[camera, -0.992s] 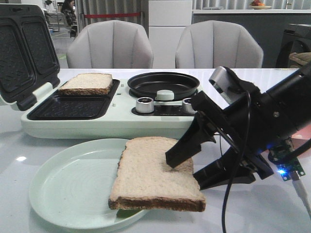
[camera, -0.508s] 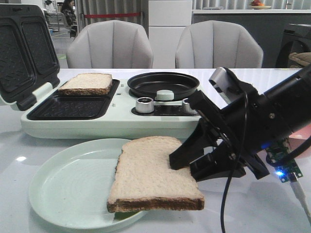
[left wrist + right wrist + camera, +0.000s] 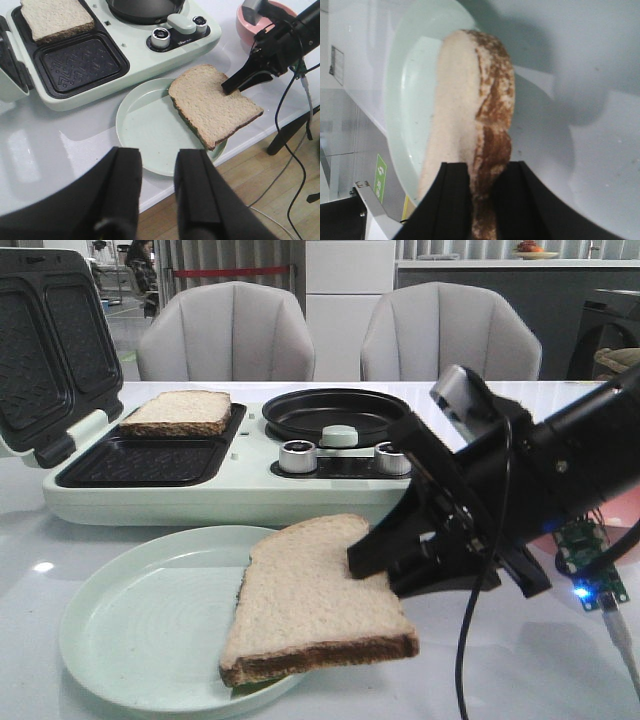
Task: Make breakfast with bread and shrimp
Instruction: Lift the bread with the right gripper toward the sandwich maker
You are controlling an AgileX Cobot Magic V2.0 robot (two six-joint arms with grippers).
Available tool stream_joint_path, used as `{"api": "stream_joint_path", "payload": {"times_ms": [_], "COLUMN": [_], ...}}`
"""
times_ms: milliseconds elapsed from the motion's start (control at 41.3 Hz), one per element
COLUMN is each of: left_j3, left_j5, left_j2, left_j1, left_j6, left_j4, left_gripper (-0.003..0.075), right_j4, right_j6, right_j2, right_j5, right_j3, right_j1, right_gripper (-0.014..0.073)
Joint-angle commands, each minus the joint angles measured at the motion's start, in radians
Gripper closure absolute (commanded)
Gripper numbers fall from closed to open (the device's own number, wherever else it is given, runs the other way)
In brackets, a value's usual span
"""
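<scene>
Front view: the right gripper (image 3: pixel 385 565) is clamped on the right edge of a bread slice (image 3: pixel 315 600), one black finger above the slice and one below. The slice is tilted, its near crust edge hanging past the rim of the pale green plate (image 3: pixel 140 625), which sits on the white table (image 3: pixel 560 680) just in front of the breakfast machine (image 3: pixel 230 475). A second bread slice (image 3: pixel 180 412) lies flat in the rear left grill well of the machine; the front grill well (image 3: pixel 135 462) beside it holds nothing. The machine's lid (image 3: pixel 45 350) stands open to the left of the plate. A round black pan (image 3: pixel 335 415) sits in the machine behind the plate, with two silver knobs (image 3: pixel 298 456) in front of it.

Left wrist view: the left gripper (image 3: pixel 157 185) hangs clear of the plate (image 3: pixel 145 125), its fingers (image 3: pixel 195 190) parted with nothing between them. The held slice (image 3: pixel 212 102) covers the plate's side nearest the right gripper (image 3: pixel 235 82). A pink bowl (image 3: pixel 250 22) stands beyond the right arm, well apart from the plate.

Right wrist view: the right gripper's fingers (image 3: pixel 520 205) pinch the slice (image 3: pixel 470 125) edge-on, with the plate (image 3: pixel 415 75) beneath it. No shrimp can be made out in any view
</scene>
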Motion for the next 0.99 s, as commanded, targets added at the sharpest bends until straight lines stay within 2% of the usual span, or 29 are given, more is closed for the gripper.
{"api": "stream_joint_path", "payload": {"times_ms": [0,436,654,968], "left_j3": [-0.027,-0.027,-0.027,-0.027], "left_j5": [-0.076,-0.076,-0.076,-0.078], "left_j2": [0.003,0.003,0.003,0.003], "left_j1": [-0.007,-0.007,-0.007,-0.007], "left_j6": [-0.003,-0.003,-0.003,-0.003], "left_j4": [-0.009,-0.009,-0.009,-0.009], "left_gripper": [0.0461,0.0461,0.0461,0.0461], "right_j4": [0.026,0.027,0.073,0.115], "right_j6": [-0.02,-0.021,-0.021,-0.019], "right_j2": [-0.09,-0.25,-0.305,-0.273], "right_j5": [0.067,0.09,0.135,0.124], "right_j3": [-0.022,-0.022,-0.032,-0.187], "right_j1": [0.0,0.0,0.0,0.002], "right_gripper": [0.047,0.047,0.047,0.047]}}
